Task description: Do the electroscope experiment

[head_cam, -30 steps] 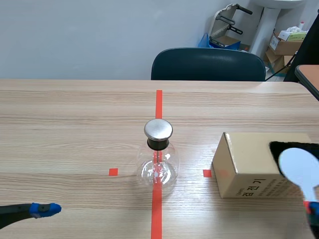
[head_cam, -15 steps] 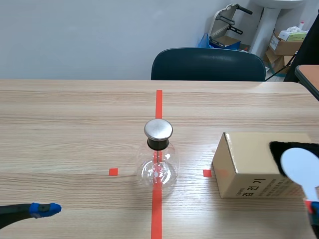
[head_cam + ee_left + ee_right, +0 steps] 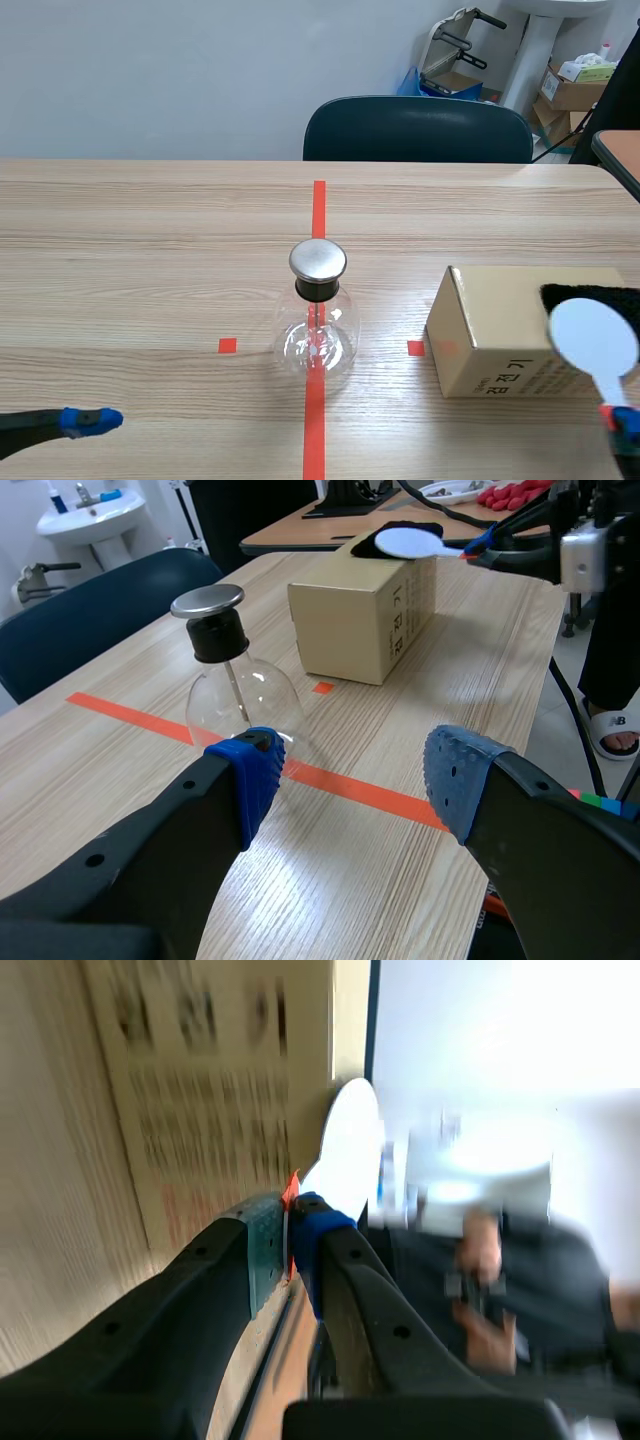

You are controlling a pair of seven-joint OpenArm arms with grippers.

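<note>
Table (image 3: 150, 250): pale wood with an orange-red tape line down its middle.
Box (image 3: 490, 330): tan cardboard, at 3 o'clock from the flask and near it. A black cloth (image 3: 590, 295) lies on top.
Flask (image 3: 317, 325): the electroscope, a round clear glass bulb standing upright on the tape line at the table's centre. It has a black neck, and a flat metal cap (image 3: 318, 261) tops the rod that runs down inside. It looks fragile, smooth and slippery, and easy to tip. It is probably best left alone, or steadied only at the black neck.
Left gripper (image 3: 350, 780): low at 8 o'clock from the flask and well apart from it. Its blue pads are partly open and hold nothing.
Right gripper (image 3: 290, 1235): at 4 o'clock from the flask, fingers pinched on the paddle's thin handle.
Paddle (image 3: 594, 338): a white disc on a slim stem, raised in front of the box's near right end. It looks light, stiff and thin, so a hold low on the handle should keep the disc free to approach the cap.
</note>
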